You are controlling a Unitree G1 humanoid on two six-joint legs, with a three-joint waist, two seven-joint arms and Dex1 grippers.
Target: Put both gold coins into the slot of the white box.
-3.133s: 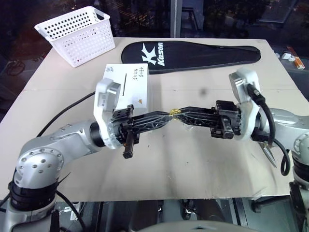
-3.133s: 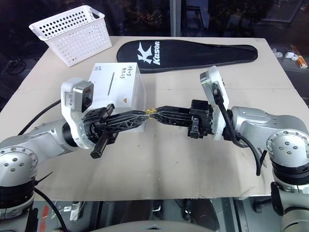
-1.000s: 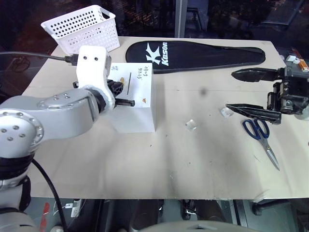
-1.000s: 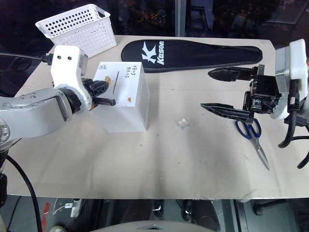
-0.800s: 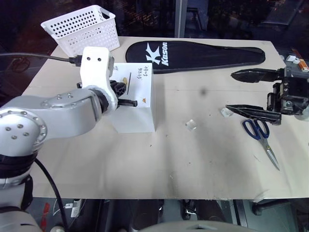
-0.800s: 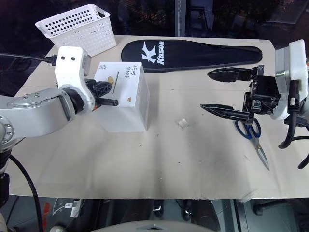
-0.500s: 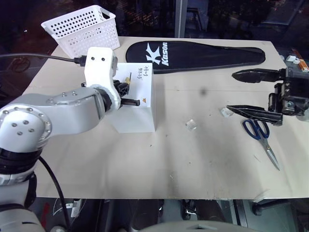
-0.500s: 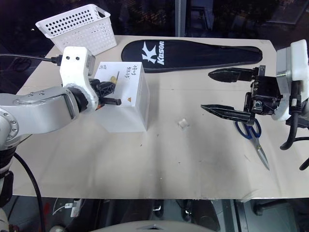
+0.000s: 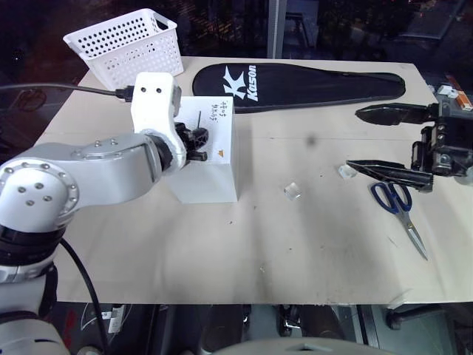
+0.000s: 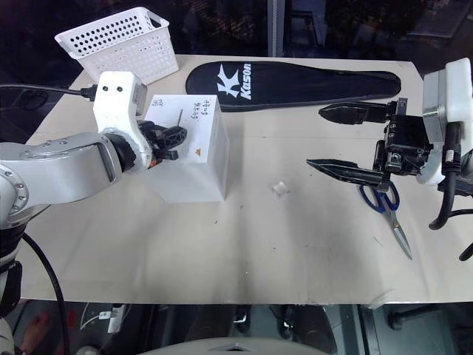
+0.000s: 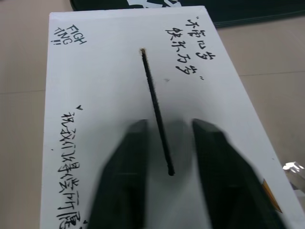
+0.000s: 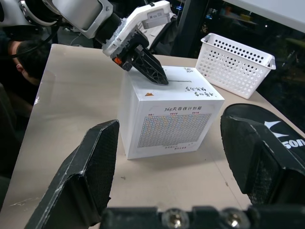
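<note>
Left gripper [image 11: 167,157] parted, empty, fingertips straddling the slot [image 11: 156,107] atop the white box [image 10: 194,166]; right gripper [image 10: 332,138] wide apart, empty.

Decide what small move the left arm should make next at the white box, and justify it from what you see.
Probably lift the left gripper straight up, clear of the white box. Its jaws stand open on either side of the slot, close over the box top, with nothing between them, so there seems to be nothing left to release there.
</note>
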